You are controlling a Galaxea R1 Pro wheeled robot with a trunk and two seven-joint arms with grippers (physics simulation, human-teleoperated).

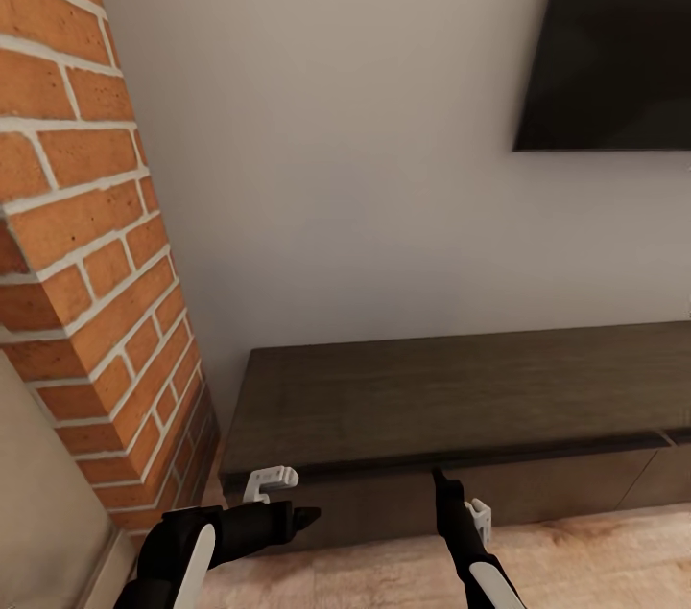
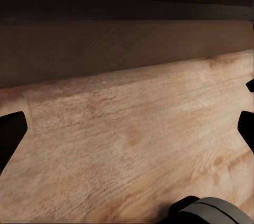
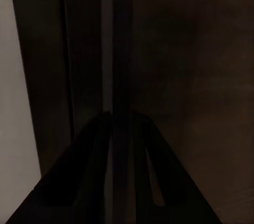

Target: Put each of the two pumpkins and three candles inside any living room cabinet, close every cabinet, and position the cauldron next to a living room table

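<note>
Before the closed cabinet (image 1: 461,388), both claws.

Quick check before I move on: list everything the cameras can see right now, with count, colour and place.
cabinet: one, dark brown, low and long against the wall, drawer fronts look closed, top bare where it shows.
brick column: one, orange-red with pale mortar, to the left of the cabinet.
wall: pale grey-white, behind the cabinet.
screen: one, black, flat on the wall above the cabinet's right part.
floor: light wood planks, in front of the cabinet.
left gripper: black, low in front of the cabinet's left end, holding nothing; in the left wrist view its fingertips stand wide apart.
right gripper: black, raised at the cabinet's front edge; its fingers stand a little apart in the right wrist view.
</note>
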